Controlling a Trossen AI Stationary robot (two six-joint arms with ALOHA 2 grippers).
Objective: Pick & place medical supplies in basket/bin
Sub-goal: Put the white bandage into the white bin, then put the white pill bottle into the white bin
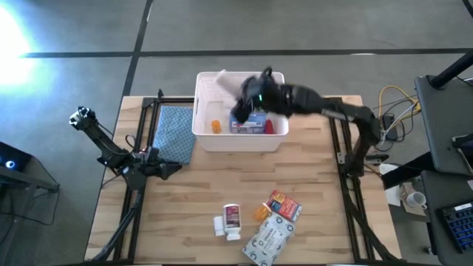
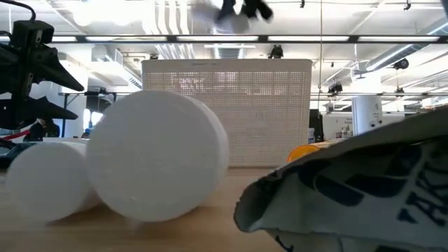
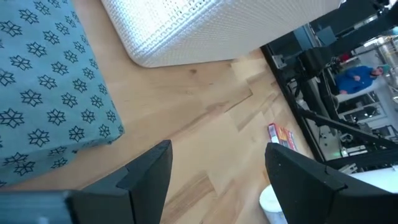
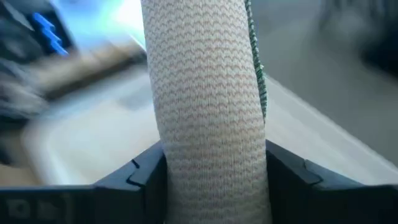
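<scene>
My right gripper (image 1: 250,94) is over the white bin (image 1: 275,142), shut on a beige woven bandage roll (image 4: 208,93); in the low view it shows high above the bin (image 2: 227,112). An orange bottle (image 1: 215,126), a blue-white box (image 1: 247,125) and a red item (image 1: 270,127) lie in the bin. A white pill bottle (image 1: 232,216), an orange box (image 1: 283,205) and a grey-white pack (image 1: 267,238) lie on the near part of the table. My left gripper (image 1: 174,168) waits open by the blue cloth (image 1: 174,133). My right gripper pinches the bandage roll between its two fingers (image 4: 140,180), one on each side of the roll's lower part (image 4: 211,162). The roll stands lengthwise out past the fingertips and is lifted clear above the bin.
The blue patterned cloth (image 3: 50,93) lies left of the bin, right beside my left gripper (image 3: 217,168). A small white item (image 1: 219,225) and an orange item (image 1: 260,213) lie among the near supplies. Bare wood lies between bin and supplies. Black frame rails run along both table sides.
</scene>
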